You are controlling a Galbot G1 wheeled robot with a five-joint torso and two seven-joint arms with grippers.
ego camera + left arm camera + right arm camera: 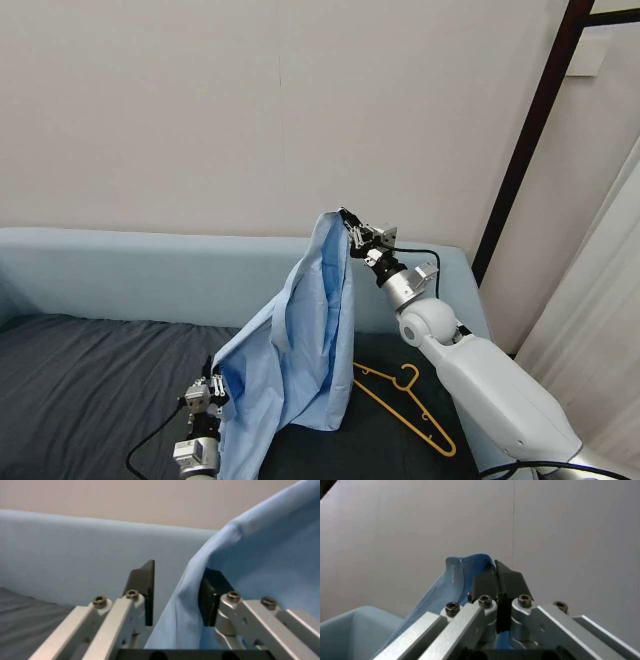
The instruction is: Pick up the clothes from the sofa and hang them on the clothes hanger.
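the pale blue sofa [120, 280] is stretching across the head view, its left end cut off. the light blue shirt [300, 350] is hanging over the dark seat, its top corner pinched in the right tool [350, 228], whose fingers are pressing flat together on the cloth. the shirt's lower folds are hiding one end of the yellow hanger [405, 400] lying on the seat. the left tool [213, 385], partly covered by the hem, is gaping open, with the cloth edge running between its pads [142, 588].
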